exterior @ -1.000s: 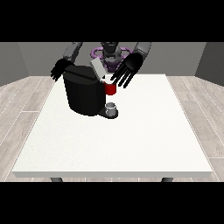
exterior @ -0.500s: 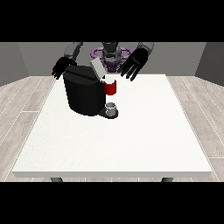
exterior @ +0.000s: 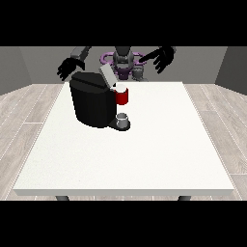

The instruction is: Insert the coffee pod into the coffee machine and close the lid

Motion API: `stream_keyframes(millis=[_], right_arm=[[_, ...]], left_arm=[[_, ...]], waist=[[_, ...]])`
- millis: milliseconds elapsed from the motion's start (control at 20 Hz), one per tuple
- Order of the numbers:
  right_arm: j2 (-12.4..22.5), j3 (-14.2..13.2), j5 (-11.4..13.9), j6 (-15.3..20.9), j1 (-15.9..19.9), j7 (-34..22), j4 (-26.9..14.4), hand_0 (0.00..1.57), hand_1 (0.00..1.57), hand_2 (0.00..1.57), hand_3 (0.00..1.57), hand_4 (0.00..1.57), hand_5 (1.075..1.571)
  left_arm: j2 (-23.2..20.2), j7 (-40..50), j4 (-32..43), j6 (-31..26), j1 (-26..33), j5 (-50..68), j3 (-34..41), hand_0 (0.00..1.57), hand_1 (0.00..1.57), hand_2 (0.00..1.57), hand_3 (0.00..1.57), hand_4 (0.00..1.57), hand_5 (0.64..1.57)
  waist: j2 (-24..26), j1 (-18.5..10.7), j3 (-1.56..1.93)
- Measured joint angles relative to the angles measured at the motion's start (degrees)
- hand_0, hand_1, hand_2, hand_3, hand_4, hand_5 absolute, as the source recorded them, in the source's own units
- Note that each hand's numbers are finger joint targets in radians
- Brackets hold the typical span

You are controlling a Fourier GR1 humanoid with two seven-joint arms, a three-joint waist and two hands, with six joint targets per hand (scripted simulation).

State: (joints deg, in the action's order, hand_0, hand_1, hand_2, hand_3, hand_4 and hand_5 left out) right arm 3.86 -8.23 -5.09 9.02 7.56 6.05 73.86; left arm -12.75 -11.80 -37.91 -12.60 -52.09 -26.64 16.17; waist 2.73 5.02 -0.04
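The black coffee machine (exterior: 92, 102) stands on the white table (exterior: 144, 154) at its far left. Its grey lid (exterior: 107, 76) is tilted up and open. A red holder (exterior: 122, 97) at the machine's front shows a pale round top, possibly the coffee pod (exterior: 121, 88). A small grey cup (exterior: 123, 119) sits under it. The hand at the view's right (exterior: 161, 58) hangs raised above the far table edge, fingers spread, holding nothing, well right of the lid. The hand at the view's left (exterior: 70, 67) hovers behind the machine's far left corner with relaxed fingers.
The robot's torso (exterior: 123, 61) stands behind the far table edge, right behind the machine. Wooden floor surrounds the table; grey walls close the back.
The hand at the view's right has lifted and swung to the right, away from the lid and red holder. The hand at the view's left barely moved. The lid still stands open.
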Motion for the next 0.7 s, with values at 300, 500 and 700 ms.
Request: stream_keyframes(millis=[300, 500, 700], right_arm=[[2.32, 0.73, 1.28, -1.60, -3.11, -0.14, 1.27, 0.00, 0.00, 0.00, 0.00, 0.35, 1.571], [3.42, 2.33, 0.73, -4.07, -2.50, -3.42, 4.93, 0.00, 0.00, 0.00, 0.00, 0.12, 1.571], [5.03, 3.44, 0.83, -5.83, -0.46, -6.20, 8.13, 0.00, 0.00, 0.00, 0.00, 0.00, 1.571]], left_arm=[[4.66, -1.81, -1.25, -0.90, 8.58, 5.58, 2.80, 0.00, 0.00, 0.00, 0.00, 0.23, 1.571], [5.77, -2.18, -1.83, -1.66, 13.40, 8.55, 4.48, 0.00, 0.00, 0.00, 0.00, 0.00, 1.571], [6.63, -1.21, -3.13, -2.78, 16.45, 11.03, 5.27, 0.00, 0.00, 0.00, 0.00, 0.00, 1.571]], waist=[[6.66, -4.15, 0.01], [9.83, -5.09, 0.02], [11.40, -6.52, 0.02]])
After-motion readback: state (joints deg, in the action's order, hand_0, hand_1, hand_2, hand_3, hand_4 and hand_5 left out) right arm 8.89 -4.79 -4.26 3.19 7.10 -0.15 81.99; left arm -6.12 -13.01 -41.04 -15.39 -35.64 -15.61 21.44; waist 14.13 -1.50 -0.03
